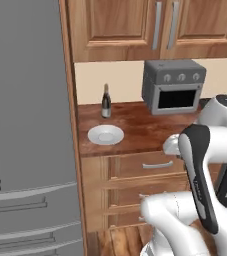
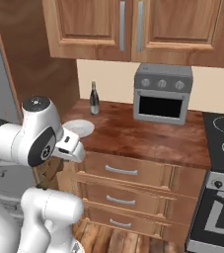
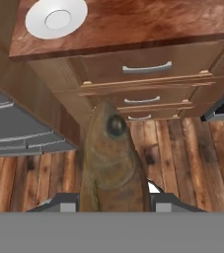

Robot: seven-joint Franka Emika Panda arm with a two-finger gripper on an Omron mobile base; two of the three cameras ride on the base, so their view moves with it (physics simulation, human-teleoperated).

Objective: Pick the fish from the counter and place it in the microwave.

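- The small brown-and-tan fish (image 3: pixel 112 163) sits between the two dark finger tips of the gripper (image 3: pixel 114 201) in the hand view, its head and dark eye pointing away from the camera; the fingers are closed against its sides and hold it in the air, off the counter.
- Below the fish, in that view, lies a floor of reddish wooden planks (image 3: pixel 192 163), and beyond it the front of the light wooden drawers with metal handles (image 3: pixel 148 74).
- The reddish-brown glossy wood-look counter (image 1: pixel 145 127) carries a round white plate (image 1: pixel 105 134) near its front left edge, a dark wine bottle (image 1: pixel 106 102) standing upright behind the plate near the wall, and a small grey toaster oven with three knobs (image 1: pixel 173 86) at the back right.
- In the right base view the gripper (image 2: pixel 48 174) hangs low in front of the counter's left end, under the white wrist, with the brown fish (image 2: pixel 46 176) dimly seen below it.
- A tall grey refrigerator (image 1: pixel 25 125) stands left of the counter, wooden wall cupboards (image 2: pixel 133 27) hang above it, and a dark stove top (image 2: pixel 222 136) lies to its right.
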